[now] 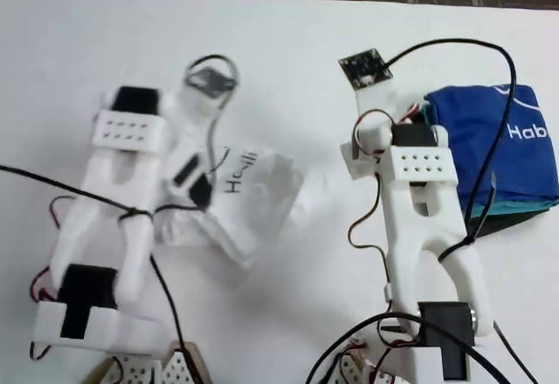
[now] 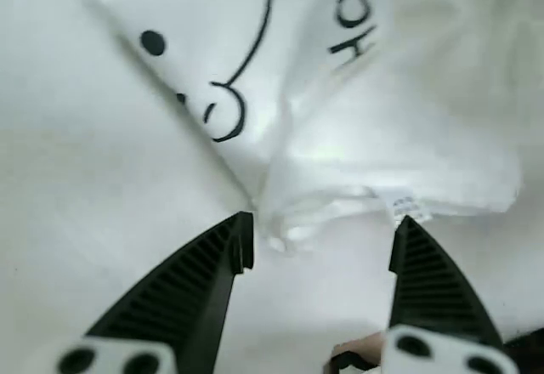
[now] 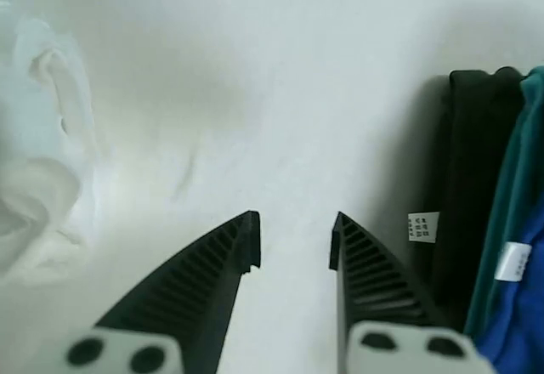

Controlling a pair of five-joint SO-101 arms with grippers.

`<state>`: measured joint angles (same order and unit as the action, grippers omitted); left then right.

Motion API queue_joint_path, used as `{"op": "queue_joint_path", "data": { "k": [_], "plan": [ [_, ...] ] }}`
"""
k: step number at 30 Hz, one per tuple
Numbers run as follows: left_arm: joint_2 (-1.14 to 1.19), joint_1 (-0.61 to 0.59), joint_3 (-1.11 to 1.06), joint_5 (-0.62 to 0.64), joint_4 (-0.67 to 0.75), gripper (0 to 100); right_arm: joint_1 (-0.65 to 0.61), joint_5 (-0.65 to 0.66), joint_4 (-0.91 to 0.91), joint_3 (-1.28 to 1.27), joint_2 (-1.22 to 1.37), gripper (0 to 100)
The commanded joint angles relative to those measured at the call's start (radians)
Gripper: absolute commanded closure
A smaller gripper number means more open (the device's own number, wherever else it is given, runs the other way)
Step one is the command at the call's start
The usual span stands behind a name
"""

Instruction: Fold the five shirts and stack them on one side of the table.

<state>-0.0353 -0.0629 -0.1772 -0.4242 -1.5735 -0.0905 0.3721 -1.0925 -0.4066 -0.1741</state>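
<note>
The left gripper stands open, its jaws straddling a bunched hem of the white shirt, which lies crumpled on the tabletop. Closing here would probably catch several layers and drag the heap. The right gripper, also open, hangs between that shirt and the folded stack, and a stray sweep could knock the stack. The left wrist view gives the hem between the jaws, where the high view has the arm across it.

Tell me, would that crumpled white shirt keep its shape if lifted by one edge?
Probably not: the white shirt lies in soft folds, so it would likely droop and unfold. It looks thin, so probably light. Pushed, it might bunch up.
</note>
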Motion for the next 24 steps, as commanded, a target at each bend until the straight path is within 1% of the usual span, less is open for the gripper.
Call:
{"op": "queue_joint_path", "data": {
  "k": [1,4,7,11,13,16,20,24],
  "plan": [
    [-0.041,-0.064,-0.113,-0.026,0.157,72,-0.008,-0.006,-0.005,0.063,-0.002,85.1],
    [-0.048,-0.069,-0.209,-0.043,0.247,72,-0.019,-0.008,-0.005,0.064,-0.002,85.1],
    [-0.048,-0.072,-0.260,-0.046,0.282,76,-0.027,-0.008,-0.007,0.060,-0.002,85.1],
    [-0.048,-0.063,-0.283,-0.046,0.242,83,-0.027,-0.009,-0.007,0.060,-0.002,85.1],
    [-0.048,-0.063,-0.283,-0.046,0.210,84,-0.027,-0.009,-0.007,0.060,-0.001,85.1],
    [-0.049,-0.063,-0.277,-0.046,0.161,84,-0.027,-0.009,-0.007,0.060,-0.001,85.1],
    [-0.049,-0.057,-0.277,-0.046,0.158,84,-0.027,-0.009,-0.002,0.060,0.001,85.1],
    [-0.049,0.006,-0.275,-0.044,0.155,84,-0.030,-0.011,-0.001,0.063,0.051,85.1]
  ]
}}
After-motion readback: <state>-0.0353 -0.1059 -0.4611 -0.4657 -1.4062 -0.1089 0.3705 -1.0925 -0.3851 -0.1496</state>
